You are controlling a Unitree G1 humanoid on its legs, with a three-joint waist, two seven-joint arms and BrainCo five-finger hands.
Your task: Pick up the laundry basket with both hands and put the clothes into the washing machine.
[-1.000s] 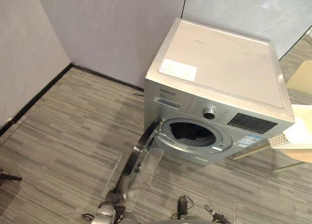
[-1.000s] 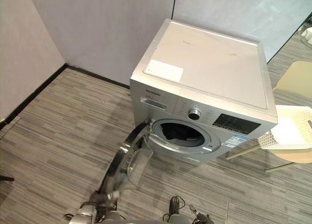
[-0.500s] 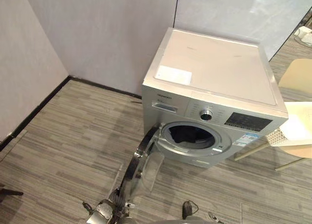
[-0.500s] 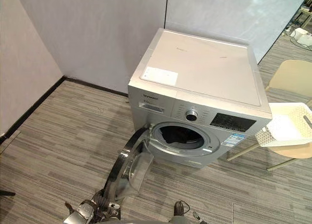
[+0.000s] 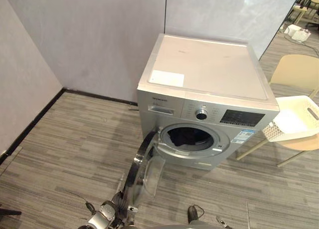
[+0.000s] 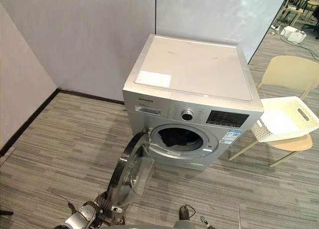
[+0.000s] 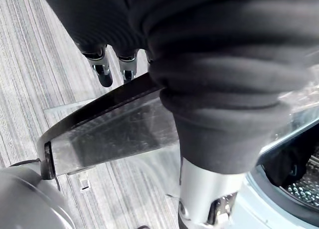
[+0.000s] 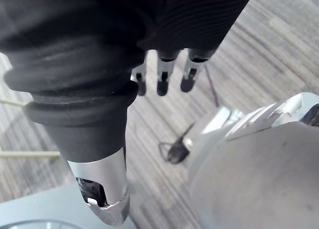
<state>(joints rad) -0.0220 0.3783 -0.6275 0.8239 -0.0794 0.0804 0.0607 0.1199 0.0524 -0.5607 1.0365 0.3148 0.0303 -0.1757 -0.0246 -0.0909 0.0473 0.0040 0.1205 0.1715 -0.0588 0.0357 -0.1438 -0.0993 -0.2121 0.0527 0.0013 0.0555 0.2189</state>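
Laundry basket (image 6: 285, 120) sits on chair (image 6: 291, 72) seat, right of washing machine (image 6: 194, 69). It seems to overhang the seat's machine-side edge and looks empty. Dark clothes (image 6: 175, 137) in drum. Door (image 6: 132, 171) swung open over floor. Left hand (image 7: 99, 64) loose beside door rim, gripping nothing. Right hand (image 8: 163, 72) fingers straight, empty. Risks: left hand knocks door; uneven two-hand grab tips basket off seat edge.

Hanging low, left hand (image 7: 199, 89) and right hand (image 8: 99, 54) alike, fingers loosely straight, thumbs set apart.
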